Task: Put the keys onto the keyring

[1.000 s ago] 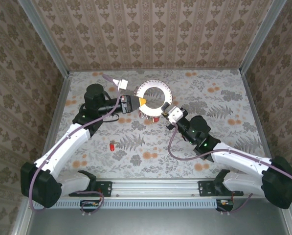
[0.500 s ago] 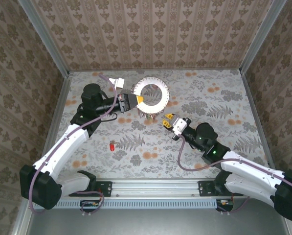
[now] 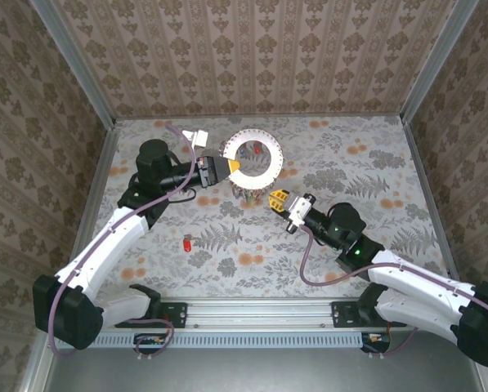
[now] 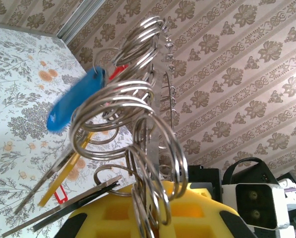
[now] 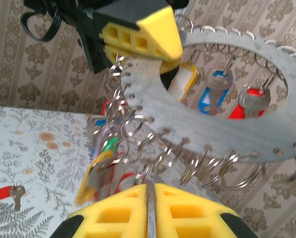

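My left gripper is shut on the left rim of the keyring, a pale grey toothed ring held above the table. Steel split rings hang from its teeth with keys: a blue tag and a yellow tag. In the right wrist view the keyring is close ahead, with blue and red keys behind its hole. My right gripper sits just below the ring's near right rim. Its yellow fingers are together, and whether something thin lies between them I cannot tell. A red-tagged key lies on the table.
A white camera mount on the left arm sits at the back left. Patterned walls close in the table on three sides. The red-tagged key lies on open floral cloth to the near left of the ring.
My right gripper drew back from the keyring's near rim toward the near right, then crept a little toward it again. The left gripper shifted the ring slightly left and back.
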`<state>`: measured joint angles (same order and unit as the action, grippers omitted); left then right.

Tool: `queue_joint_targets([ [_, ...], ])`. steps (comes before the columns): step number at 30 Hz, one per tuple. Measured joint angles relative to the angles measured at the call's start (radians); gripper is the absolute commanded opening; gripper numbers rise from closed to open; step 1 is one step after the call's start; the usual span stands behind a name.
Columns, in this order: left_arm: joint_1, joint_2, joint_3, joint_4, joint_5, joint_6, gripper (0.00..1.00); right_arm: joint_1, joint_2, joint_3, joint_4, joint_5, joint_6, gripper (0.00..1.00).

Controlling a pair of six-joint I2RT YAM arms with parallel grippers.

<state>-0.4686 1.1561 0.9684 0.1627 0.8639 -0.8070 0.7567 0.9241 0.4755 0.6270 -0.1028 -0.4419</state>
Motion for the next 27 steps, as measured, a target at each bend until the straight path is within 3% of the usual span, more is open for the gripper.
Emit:
queue_joint_targets([
  [27, 0.000, 0.000, 0.000, 0.000, 0.000, 0.000, 0.00, 0.007, 0.086, 0.035, 0.067, 0.055, 0.000, 0.23],
])
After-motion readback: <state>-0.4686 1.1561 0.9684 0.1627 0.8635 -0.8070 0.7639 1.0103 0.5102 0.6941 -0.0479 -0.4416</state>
